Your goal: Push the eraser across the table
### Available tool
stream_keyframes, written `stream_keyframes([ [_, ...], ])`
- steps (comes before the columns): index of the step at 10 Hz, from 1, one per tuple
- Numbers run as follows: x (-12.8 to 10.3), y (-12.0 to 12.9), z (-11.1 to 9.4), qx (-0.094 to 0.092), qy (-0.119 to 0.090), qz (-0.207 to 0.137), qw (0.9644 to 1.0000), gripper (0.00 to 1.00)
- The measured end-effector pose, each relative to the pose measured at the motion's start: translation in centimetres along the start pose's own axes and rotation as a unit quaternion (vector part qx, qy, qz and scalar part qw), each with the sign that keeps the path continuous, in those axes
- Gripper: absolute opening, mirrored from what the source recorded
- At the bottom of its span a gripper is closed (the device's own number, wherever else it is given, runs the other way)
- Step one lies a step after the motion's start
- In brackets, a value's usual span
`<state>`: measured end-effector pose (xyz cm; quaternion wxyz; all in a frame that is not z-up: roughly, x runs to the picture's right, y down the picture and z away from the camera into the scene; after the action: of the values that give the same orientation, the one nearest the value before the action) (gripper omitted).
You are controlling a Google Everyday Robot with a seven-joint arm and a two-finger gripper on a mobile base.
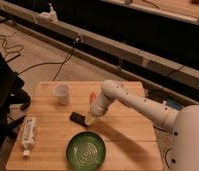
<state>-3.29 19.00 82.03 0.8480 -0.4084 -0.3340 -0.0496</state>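
Nearest me: green plate point(86, 151) at the front of the table point(135, 145), white tube point(28, 134) off to its left; neither looks to block a leftward shove, as I judge it; eraser point(77, 118) lies flat mid-table, just behind the plate; gripper point(91, 120) sits low at its right end, touching or just beside, can't tell which; fingers pressed together, nothing pinched; a blunt tip suits pushing; forearm drops steeply from the bent elbow point(110, 90), upper link runs back right to the base point(190, 142); cup point(62, 93) and orange-red piece point(92, 96) stand farther back.
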Motion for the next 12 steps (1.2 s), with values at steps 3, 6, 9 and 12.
stream_keyframes([
  [3,2.1,0.3,-1.8,0.011,0.013,0.023,0.9996,0.00],
  [6,1.9,-0.2,-0.2,0.007,0.020,0.021,0.9995,0.00],
  [9,1.8,-0.7,2.3,0.000,0.029,0.015,0.9995,0.00],
  [12,0.9,-2.0,3.2,0.008,0.035,0.001,0.9994,0.00],
])
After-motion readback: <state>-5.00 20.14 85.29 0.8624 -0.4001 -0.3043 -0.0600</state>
